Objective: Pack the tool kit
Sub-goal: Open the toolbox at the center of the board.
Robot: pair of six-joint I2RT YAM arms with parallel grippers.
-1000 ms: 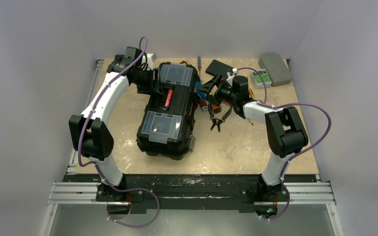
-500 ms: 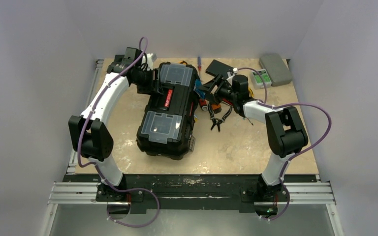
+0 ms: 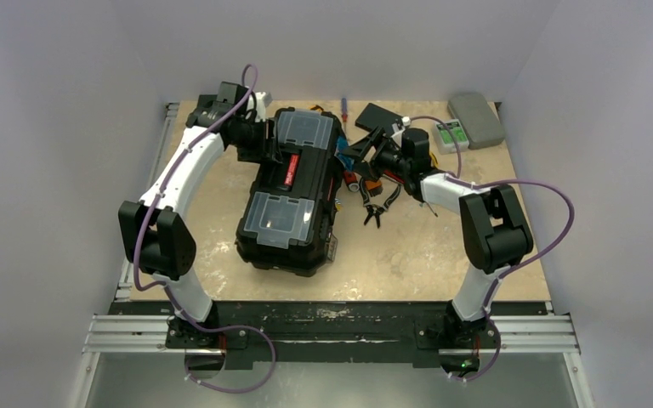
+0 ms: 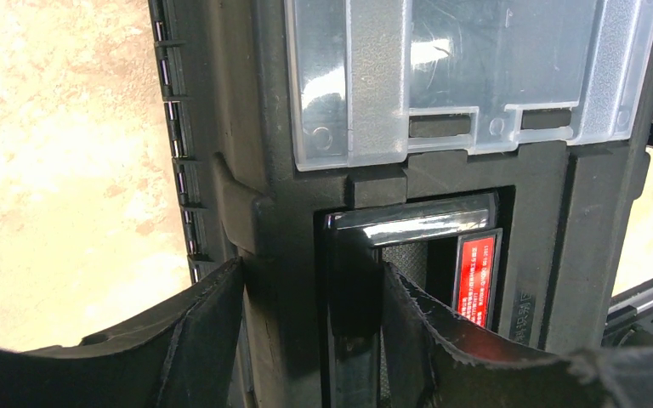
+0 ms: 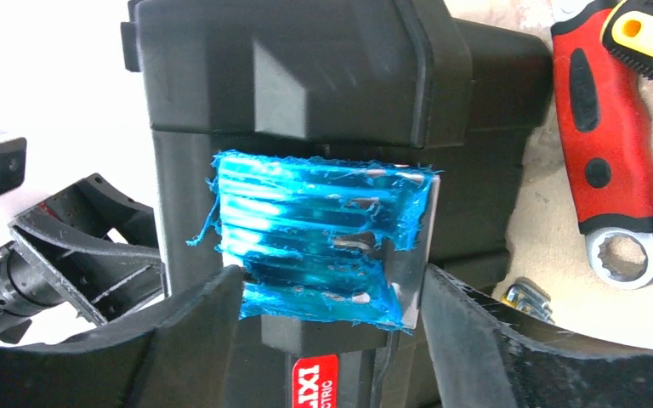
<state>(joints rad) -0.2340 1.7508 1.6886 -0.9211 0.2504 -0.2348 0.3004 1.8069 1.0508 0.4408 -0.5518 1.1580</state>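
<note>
Sitting between the left fingers [image 4: 204, 348], the handle [image 4: 353, 289] runs off-frame.

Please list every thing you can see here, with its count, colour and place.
toolbox: one, black, table centre
clear lids: two, transparent, on toolbox top
latch: one, blue-filmed metal, toolbox side
wrench: one, red, beside toolbox
hand tools: several, red and black, right of toolbox
screwdriver: one, reddish, far edge
flat box: one, black, far side
case: one, grey, far right corner
small pack: one, green-white, beside case
table: one, beige
left gripper: one, black, closed on toolbox
right gripper: one, black, closed on latch
</note>
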